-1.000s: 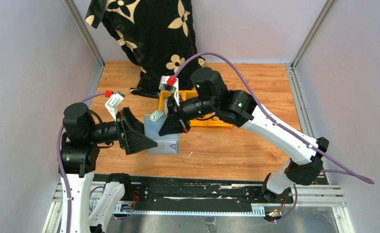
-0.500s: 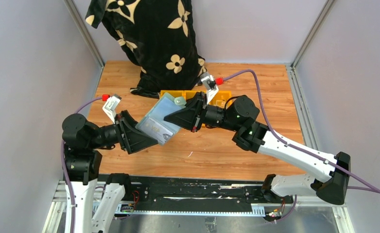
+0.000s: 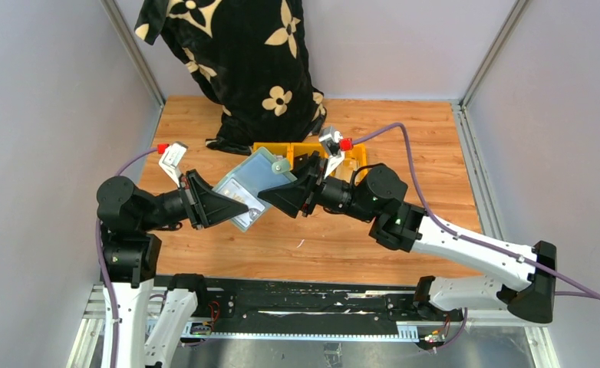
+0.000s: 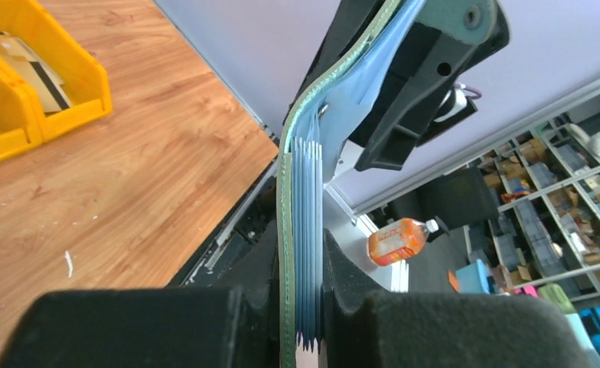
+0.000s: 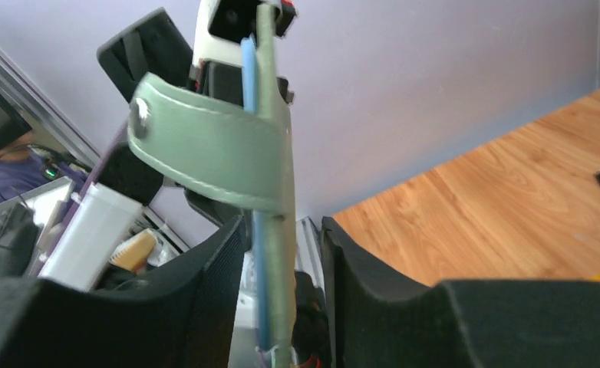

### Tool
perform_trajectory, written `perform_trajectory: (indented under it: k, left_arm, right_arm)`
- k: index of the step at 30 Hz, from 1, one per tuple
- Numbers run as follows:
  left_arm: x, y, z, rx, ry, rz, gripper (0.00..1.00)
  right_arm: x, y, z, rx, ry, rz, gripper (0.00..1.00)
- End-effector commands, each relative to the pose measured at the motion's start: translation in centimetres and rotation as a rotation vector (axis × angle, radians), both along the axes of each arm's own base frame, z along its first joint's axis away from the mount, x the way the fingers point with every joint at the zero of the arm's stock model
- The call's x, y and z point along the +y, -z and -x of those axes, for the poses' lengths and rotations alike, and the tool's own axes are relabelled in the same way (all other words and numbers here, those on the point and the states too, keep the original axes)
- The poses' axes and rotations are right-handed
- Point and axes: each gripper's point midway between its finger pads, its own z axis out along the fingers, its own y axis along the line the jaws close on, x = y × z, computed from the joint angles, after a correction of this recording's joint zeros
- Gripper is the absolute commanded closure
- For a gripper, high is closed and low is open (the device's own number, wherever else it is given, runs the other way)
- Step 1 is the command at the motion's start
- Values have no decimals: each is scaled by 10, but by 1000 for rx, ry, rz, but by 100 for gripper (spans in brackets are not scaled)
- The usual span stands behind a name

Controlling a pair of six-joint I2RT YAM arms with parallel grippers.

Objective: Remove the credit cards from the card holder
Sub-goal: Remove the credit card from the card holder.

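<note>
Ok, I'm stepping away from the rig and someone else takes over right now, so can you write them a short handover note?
Left gripper: shut on one end of the card holder, holding it in the air.
Right gripper: open, jaws either side of the holder's snap-tab end, not pressing it.
Cards: one tan card with a dark stripe lies in a yellow bin; at least one more sits in the pockets.
Done: at least one card out.
Left: check the pockets, pull any others.
</note>
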Motion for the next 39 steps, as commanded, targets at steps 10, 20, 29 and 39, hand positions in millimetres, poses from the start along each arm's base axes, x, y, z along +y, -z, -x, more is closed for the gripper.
perform_trajectory:
  k: [10,20,29,39]
  left_arm:
    - [5,15,12,-90,35,-172,100]
    - [9,15,11,-160,0,-227,39]
    - [21,-21,-5,-325,-283,-106,4]
    - [7,-31,19,-325,-129,13,23]
  right_arm:
    - [6,35,1,-217,-121,534,66]
    - [0,3,4,-242,-109,469,100]
    - [-14,-28,5,-61,-26,36,100]
    - [-18,-32,5,30,-32,-95,100]
